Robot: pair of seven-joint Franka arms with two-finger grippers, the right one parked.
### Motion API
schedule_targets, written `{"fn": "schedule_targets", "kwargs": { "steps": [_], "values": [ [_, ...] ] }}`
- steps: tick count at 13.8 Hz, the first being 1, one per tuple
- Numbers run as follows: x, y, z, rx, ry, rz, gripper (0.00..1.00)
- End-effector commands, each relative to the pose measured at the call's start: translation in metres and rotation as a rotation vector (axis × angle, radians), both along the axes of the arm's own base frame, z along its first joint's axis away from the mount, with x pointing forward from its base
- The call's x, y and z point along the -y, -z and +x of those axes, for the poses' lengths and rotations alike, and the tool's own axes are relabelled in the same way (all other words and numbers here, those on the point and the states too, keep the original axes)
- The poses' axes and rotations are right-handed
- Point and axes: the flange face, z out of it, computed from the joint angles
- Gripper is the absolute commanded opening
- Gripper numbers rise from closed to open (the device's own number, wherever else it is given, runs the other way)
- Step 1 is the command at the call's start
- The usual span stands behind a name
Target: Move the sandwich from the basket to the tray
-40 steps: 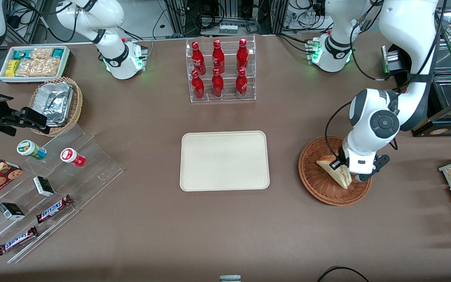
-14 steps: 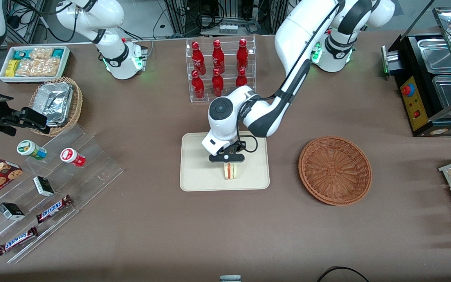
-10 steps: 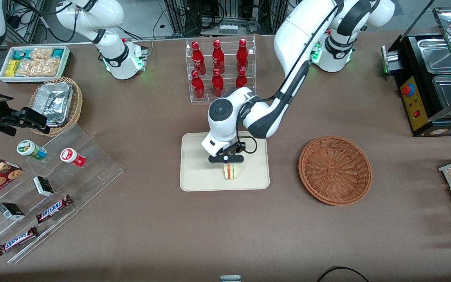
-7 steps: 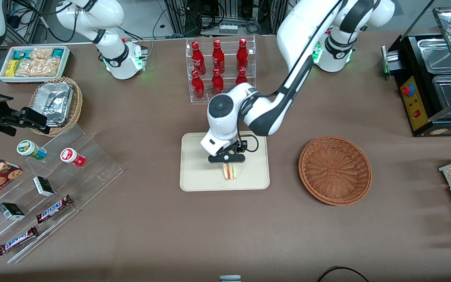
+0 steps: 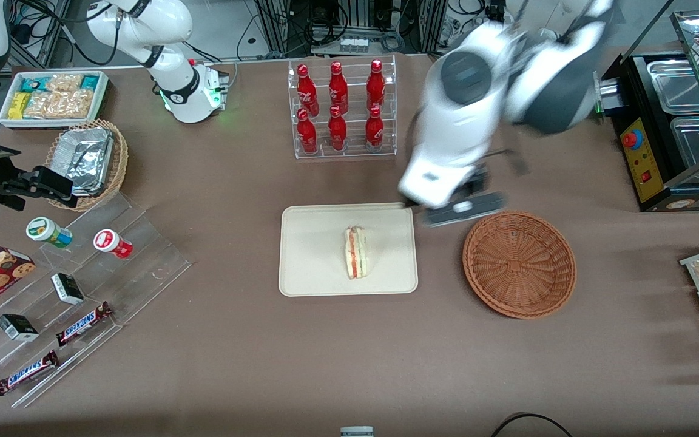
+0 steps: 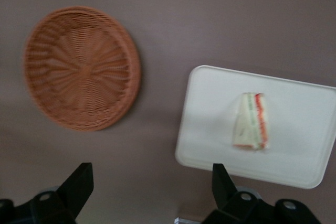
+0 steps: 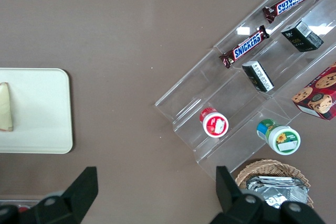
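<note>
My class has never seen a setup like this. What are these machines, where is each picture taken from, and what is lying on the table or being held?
These are two white robot arms bolted to a brown table. One picture looks down from the front; the other two come from cameras on the arms' wrists. The working arm's gripper hangs open and empty above the table between the tray and the basket. The sandwich lies on the tray; the brown wicker basket is empty. A rack of red bottles stands farther from the front camera. Snack bars lie toward the parked arm's end.
</note>
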Motion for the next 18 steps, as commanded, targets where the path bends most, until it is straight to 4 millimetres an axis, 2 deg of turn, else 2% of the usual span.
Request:
{"fn": "schedule_targets", "kwargs": {
  "steps": [1, 4, 7, 8, 10, 13, 18],
  "values": [
    [-0.069, -0.027, -0.018, -0.062, 0.058, 0.003, 1.00],
    [-0.157, -0.054, -0.024, -0.067, 0.131, -0.010, 1.00],
    [-0.239, -0.072, -0.042, -0.088, 0.246, -0.022, 1.00],
    [-0.249, -0.075, -0.046, -0.102, 0.263, -0.025, 1.00],
    [-0.256, -0.077, -0.045, -0.102, 0.253, -0.027, 1.00],
    [-0.281, -0.074, -0.023, -0.111, 0.211, -0.085, 1.00],
    [-0.290, -0.074, -0.021, -0.105, 0.197, -0.083, 1.00]
  ]
}}
